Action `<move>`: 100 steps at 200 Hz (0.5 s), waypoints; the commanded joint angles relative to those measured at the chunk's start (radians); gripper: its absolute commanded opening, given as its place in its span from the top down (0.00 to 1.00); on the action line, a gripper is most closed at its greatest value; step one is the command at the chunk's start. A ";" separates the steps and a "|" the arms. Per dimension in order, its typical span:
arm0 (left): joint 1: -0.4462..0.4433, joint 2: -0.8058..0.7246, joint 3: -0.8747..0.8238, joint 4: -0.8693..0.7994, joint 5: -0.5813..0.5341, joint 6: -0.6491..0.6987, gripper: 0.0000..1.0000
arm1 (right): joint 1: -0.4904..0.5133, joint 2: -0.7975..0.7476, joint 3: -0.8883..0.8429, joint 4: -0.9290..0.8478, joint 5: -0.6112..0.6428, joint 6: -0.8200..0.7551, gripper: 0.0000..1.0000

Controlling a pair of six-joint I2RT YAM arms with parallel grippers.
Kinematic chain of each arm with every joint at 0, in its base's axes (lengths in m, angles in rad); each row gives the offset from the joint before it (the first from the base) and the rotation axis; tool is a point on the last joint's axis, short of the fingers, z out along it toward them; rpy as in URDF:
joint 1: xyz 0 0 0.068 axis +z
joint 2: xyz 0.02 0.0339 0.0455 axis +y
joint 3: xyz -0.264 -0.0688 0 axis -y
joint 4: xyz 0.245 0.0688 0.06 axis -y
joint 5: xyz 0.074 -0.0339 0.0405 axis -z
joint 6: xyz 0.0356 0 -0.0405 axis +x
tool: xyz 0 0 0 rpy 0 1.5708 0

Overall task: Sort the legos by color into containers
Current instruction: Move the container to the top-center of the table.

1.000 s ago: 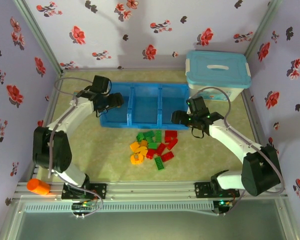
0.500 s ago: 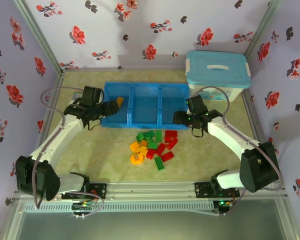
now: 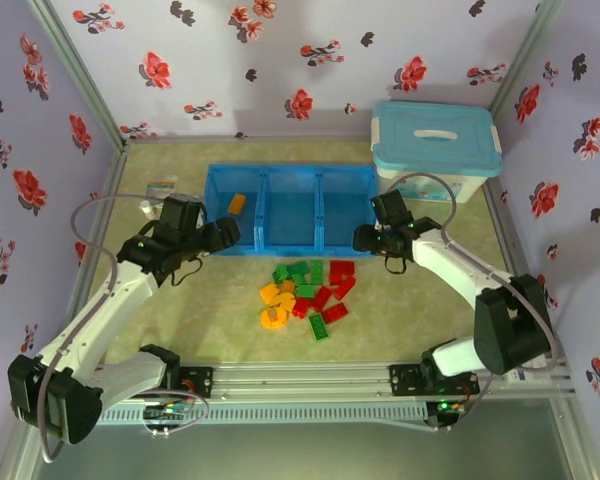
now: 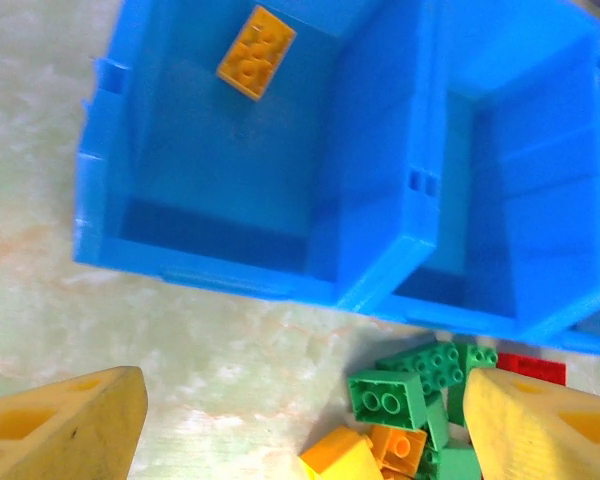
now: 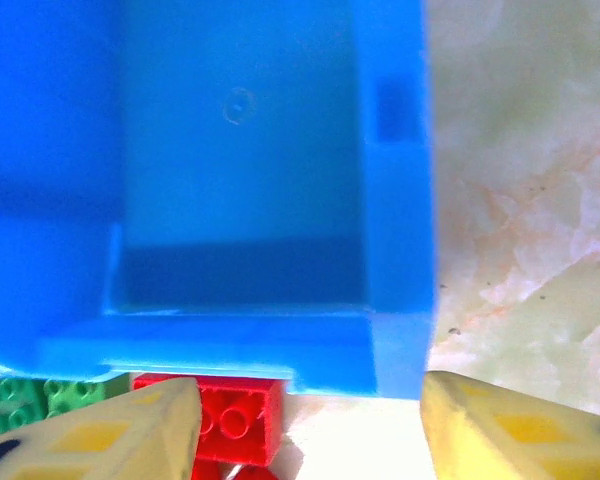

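Note:
The containers are three compartments of one blue tray [image 3: 292, 171]. An orange lego [image 3: 237, 203] lies in the left compartment, also seen from the left wrist as the orange lego [image 4: 255, 38]. The other two compartments look bare. A pile of red, green and orange legos [image 3: 305, 295] lies in front of the tray. My left gripper [image 3: 225, 233] hovers open at the tray's front left corner, nothing between its yellow fingers [image 4: 65, 425]. My right gripper [image 3: 362, 238] stands open at the front right corner, above a red lego [image 5: 235, 415] beside the tray wall [image 5: 395, 200].
A white storage box with a light-blue lid [image 3: 435, 140] stands at the back right, close to the tray. A small flat item [image 3: 160, 187] lies left of the tray. Green legos [image 4: 385, 398] sit just in front of the tray wall [image 4: 210, 265]. Patterned walls enclose the table.
My left gripper has drawn back toward the tray's front left corner. The right gripper has edged toward the front right corner, its jaws narrowing.

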 commanded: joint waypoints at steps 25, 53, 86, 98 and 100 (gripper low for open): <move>-0.110 0.032 -0.025 -0.001 -0.021 -0.015 0.17 | -0.016 0.049 0.036 0.034 0.022 -0.001 0.46; -0.161 0.023 -0.061 -0.004 -0.041 -0.023 0.17 | -0.027 0.088 0.047 0.051 0.042 0.020 0.63; -0.196 -0.012 -0.143 0.049 -0.041 -0.072 0.17 | -0.044 0.130 0.083 0.029 0.079 0.004 0.74; -0.205 -0.014 -0.161 0.053 -0.040 -0.077 0.17 | -0.056 0.144 0.108 0.014 0.083 -0.002 0.77; -0.205 -0.014 -0.163 0.053 -0.040 -0.077 0.17 | -0.057 0.146 0.112 0.010 0.085 -0.003 0.77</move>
